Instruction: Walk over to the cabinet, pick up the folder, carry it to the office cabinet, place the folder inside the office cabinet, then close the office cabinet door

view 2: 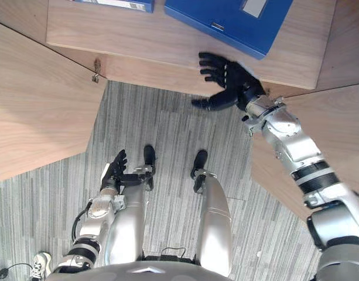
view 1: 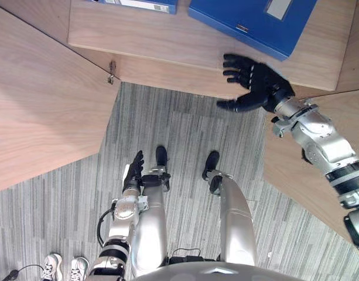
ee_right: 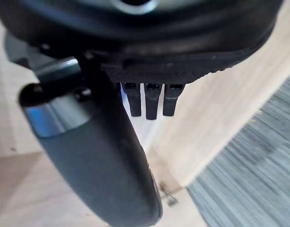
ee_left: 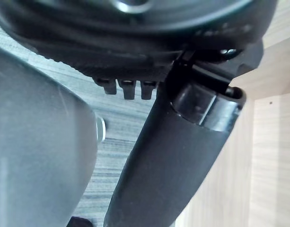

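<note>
A blue folder (view 1: pixel 249 20) lies flat on the wooden cabinet shelf (view 1: pixel 167 41) at the top right. My right hand (view 1: pixel 252 82) hovers open just in front of the shelf's front edge, a little short of the folder, touching nothing. Its fingers (ee_right: pixel 152 99) are straight in the right wrist view. My left hand (view 1: pixel 133 171) hangs open low at my side over the carpet, holding nothing. Its thumb (ee_left: pixel 182 156) stands out straight in the left wrist view.
A second blue folder (view 1: pixel 141 4) lies at the shelf's far left. The left cabinet door (view 1: pixel 38 105) stands swung open, with a hinge (view 1: pixel 111 73) at its corner. The right door (view 1: pixel 302 170) is open beneath my right forearm. Someone's white shoes (view 1: pixel 65 267) stand at the lower left.
</note>
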You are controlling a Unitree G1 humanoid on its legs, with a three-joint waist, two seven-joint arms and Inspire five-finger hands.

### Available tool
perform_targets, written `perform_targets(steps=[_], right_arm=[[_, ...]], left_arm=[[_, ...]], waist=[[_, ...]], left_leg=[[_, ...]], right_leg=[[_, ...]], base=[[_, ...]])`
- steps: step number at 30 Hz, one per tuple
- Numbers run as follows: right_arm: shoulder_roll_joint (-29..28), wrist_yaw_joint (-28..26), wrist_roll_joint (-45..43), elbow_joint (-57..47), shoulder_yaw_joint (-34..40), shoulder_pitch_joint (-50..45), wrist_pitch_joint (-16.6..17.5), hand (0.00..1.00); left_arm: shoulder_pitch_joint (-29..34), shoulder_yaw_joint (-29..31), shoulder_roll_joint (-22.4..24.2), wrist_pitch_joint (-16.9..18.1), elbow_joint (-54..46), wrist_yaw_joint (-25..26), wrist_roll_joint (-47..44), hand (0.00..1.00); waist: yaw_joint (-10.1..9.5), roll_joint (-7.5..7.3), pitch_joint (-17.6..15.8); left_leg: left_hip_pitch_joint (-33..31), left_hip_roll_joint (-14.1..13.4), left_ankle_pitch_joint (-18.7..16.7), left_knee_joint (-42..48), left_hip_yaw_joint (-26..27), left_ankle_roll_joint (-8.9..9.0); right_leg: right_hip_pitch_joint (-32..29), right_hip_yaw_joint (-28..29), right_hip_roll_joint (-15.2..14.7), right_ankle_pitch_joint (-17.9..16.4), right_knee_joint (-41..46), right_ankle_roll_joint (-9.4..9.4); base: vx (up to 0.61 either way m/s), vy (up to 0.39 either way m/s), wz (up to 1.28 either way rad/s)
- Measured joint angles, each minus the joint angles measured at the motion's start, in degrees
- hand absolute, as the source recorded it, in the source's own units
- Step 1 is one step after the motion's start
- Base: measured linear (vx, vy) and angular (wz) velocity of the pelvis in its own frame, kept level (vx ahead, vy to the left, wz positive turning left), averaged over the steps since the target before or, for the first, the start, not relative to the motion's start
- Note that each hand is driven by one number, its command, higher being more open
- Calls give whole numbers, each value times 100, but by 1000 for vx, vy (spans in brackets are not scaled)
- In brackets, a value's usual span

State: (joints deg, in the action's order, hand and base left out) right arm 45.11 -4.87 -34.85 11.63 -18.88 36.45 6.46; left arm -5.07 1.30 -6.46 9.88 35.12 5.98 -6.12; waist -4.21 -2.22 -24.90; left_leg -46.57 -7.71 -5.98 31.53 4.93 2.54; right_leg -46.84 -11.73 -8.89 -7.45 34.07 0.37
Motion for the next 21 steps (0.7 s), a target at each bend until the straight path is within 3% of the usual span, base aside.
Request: perform_targets(steps=[6,12,21], right_arm=[[-603,949,2017,-409,657,-127,240,0],[-1047,1254,3405,-408,658,-149,226,0],[-1475,1674,4067,74,671,106,-19,0]], left_arm=[[-4,31,36,1,-19,167,127,100],[-4,193,191,-3,-137,279,233,100],[-50,245,229,-4,-221,483,233,100]], waist=[[-8,0,0],[-15,1,-1],[-53,9,-4]], left_leg=[[-5,1,0,25,-4,0],[-60,4,-3,66,-35,-2],[-310,33,-1,136,-79,-5]], right_leg=[[0,-2,0,0,1,0],[-28,-24,-2,-1,24,0],[-251,-51,-40,-3,88,-2]], base=[[0,0,0],[0,0,0],[-3,0,1]])
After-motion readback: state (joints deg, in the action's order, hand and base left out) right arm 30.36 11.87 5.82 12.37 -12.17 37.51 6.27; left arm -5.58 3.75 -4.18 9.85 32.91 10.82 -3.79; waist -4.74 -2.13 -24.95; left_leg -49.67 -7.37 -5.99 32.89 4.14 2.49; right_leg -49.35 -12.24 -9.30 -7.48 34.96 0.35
